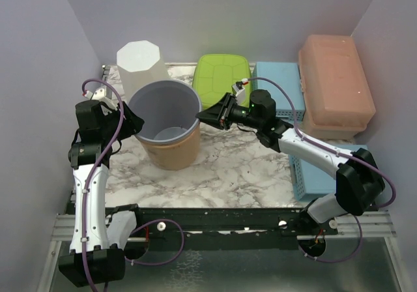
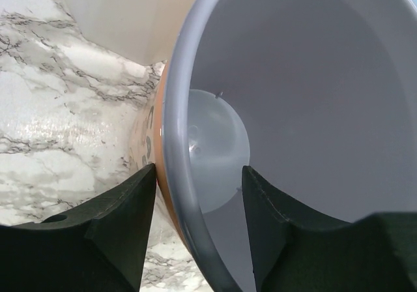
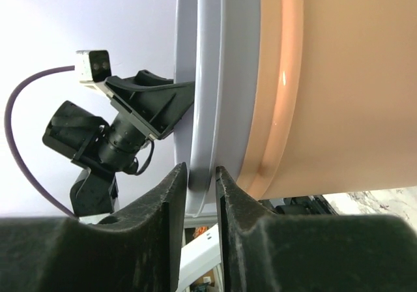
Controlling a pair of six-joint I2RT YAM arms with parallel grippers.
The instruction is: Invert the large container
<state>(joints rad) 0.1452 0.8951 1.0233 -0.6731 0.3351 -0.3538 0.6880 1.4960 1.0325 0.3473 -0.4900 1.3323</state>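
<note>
The large container (image 1: 171,150), grey inside and tan outside, stands mouth-up on the marble table (image 1: 241,168), its floor bare. The right gripper (image 1: 203,117) is clenched on its rim. The left gripper (image 1: 133,124) straddles the opposite rim; whether it pinches I cannot tell

Lettering (image 2: 148,134) on large container (image 2: 313,77) illegible
</note>
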